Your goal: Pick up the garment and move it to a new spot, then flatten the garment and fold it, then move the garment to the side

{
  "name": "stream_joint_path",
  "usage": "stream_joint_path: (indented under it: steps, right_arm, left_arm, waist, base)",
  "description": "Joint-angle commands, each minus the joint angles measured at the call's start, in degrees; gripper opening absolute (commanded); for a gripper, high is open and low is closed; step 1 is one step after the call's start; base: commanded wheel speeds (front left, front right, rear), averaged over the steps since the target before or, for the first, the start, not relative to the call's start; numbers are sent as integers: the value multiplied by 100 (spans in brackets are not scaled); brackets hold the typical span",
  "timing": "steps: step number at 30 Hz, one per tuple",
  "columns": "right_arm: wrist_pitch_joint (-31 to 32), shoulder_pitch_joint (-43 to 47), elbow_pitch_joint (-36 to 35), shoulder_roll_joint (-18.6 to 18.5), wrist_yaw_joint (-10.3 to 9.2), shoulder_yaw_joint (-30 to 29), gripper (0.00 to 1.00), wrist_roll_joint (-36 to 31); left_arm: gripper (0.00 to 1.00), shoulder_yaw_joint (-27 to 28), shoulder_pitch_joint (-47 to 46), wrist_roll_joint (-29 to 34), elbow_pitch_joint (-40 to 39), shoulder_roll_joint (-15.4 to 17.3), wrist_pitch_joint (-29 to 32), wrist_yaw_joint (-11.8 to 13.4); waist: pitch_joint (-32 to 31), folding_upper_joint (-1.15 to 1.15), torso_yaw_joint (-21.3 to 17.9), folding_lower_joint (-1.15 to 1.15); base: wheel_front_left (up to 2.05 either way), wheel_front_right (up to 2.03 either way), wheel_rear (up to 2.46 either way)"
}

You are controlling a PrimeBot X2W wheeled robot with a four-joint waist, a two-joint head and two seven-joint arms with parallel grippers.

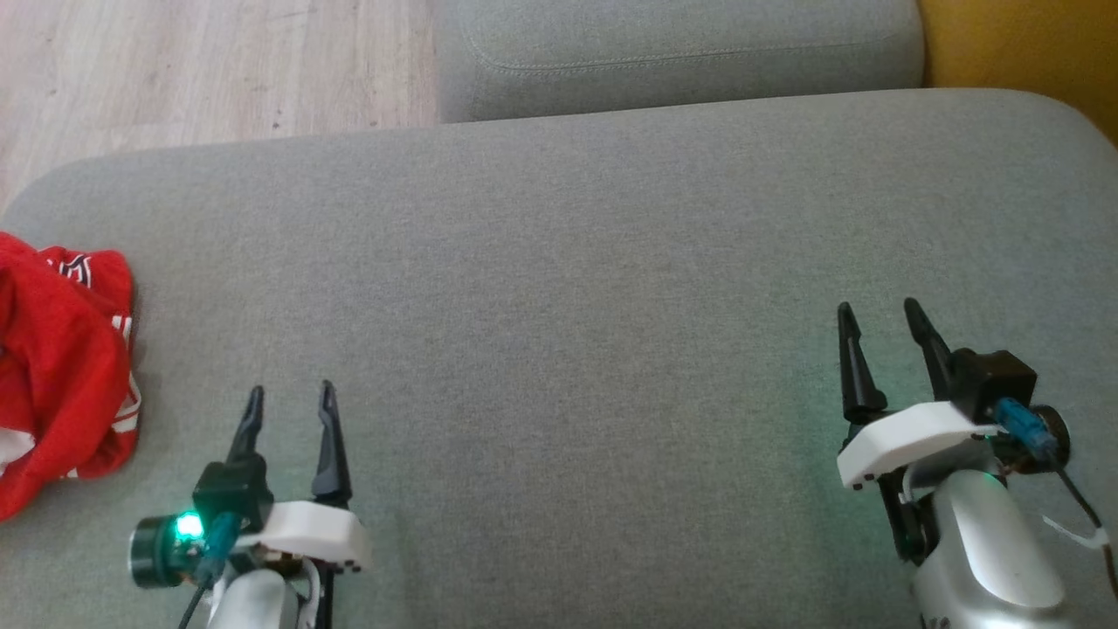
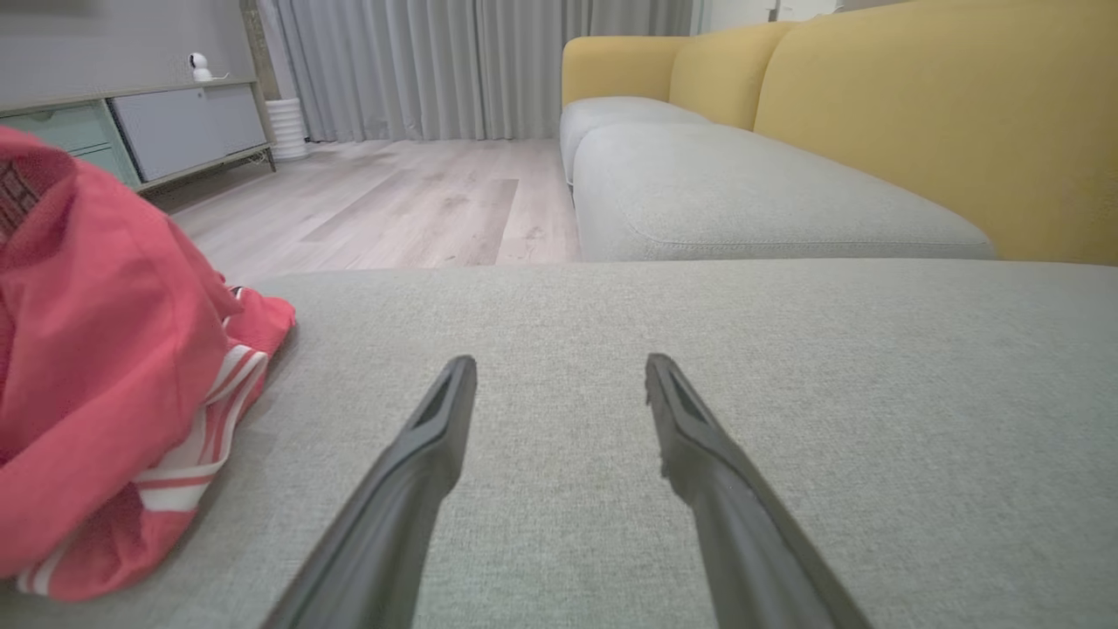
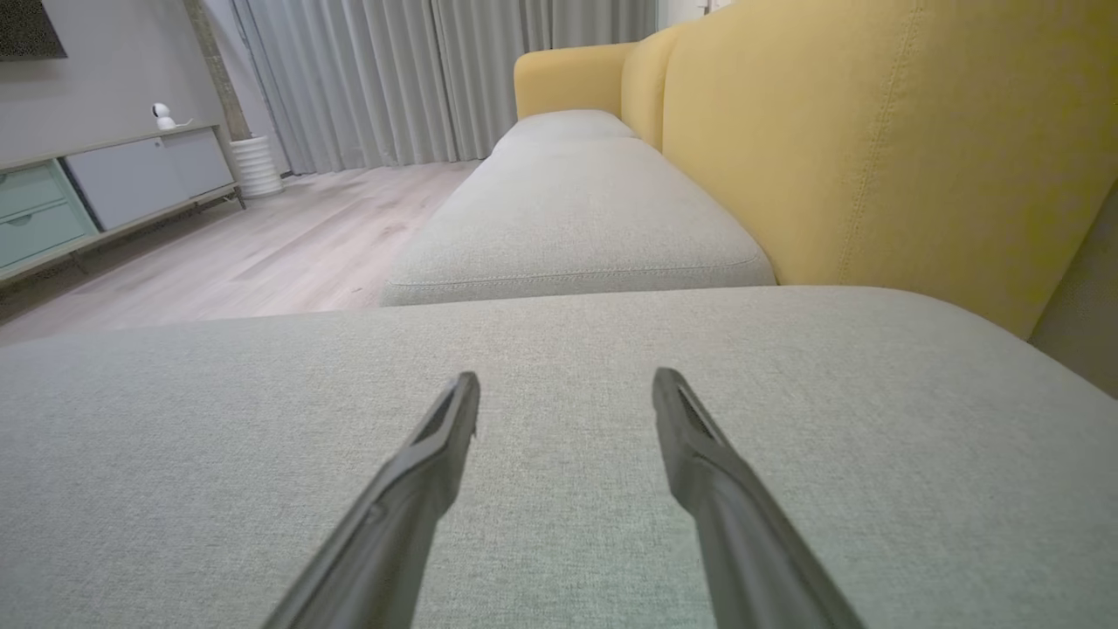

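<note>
The left gripper (image 1: 291, 389) sits low at the left of the head view. Its two long dark fingers (image 1: 331, 437) are spread well apart with nothing between them, just grey fabric showing through the gap. Same deal with the right gripper (image 1: 878, 306) over at the lower right: fingers parted, empty, pointing up the view. Both are over the wide grey fabric seat cushion (image 1: 559, 262), though I honestly can't tell whether the fingertips touch the fabric or hang just above it.

The crumpled red garment with white striped trim (image 1: 61, 367) lies in a heap on the cushion's left end. It's off to the left of the left gripper and partly cut off by the edge of the head view. It's near that gripper but not touching it, with a strip of bare cushion between them. In the left wrist view it bulks up on the left side, striped hem draped down onto the cushion. The right gripper is well apart from it, way across the cushion.

Further out, a second grey seat cushion (image 1: 681, 52) butts up against the far edge of the first one. A mustard-yellow sofa backrest (image 3: 873, 131) runs along the right, and pale wood-plank floor (image 1: 175, 70) shows beyond. The wrist views also catch grey pleated curtains (image 2: 437, 61) and a low sideboard with grey and mint-green fronts (image 2: 157, 131).
</note>
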Motion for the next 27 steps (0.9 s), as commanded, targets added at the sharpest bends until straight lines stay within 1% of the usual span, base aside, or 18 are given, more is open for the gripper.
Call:
stream_joint_path:
  steps: [1,10,14,18,27]
  right_arm:
    - [-102,-159,-192,-4,23,91,100,-158]
    - [-112,-149,-161,-4,23,171,100,-104]
    - [-112,-152,-195,-4,23,253,100,-128]
    - [-112,-166,-209,-4,23,458,100,-142]
    - [-112,-219,-177,-4,23,1203,100,84]
  left_arm:
    - [100,227,-98,166,-194,50,-112,55]
    - [100,369,-29,205,-179,-5,-122,15]
    - [100,394,-48,156,-176,-18,-122,-46]
    - [100,388,-110,145,-178,-25,-122,-71]
    - [100,530,-103,65,-307,-29,-122,-8]
  waist:
    - [-6,0,-4,0]
    - [6,0,54,0]
    - [61,0,236,0]
    - [186,0,643,0]
    - [381,0,1884,0]
  base:
    - [0,0,0]
    - [0,0,0]
    - [0,0,0]
    - [0,0,0]
    - [0,0,0]
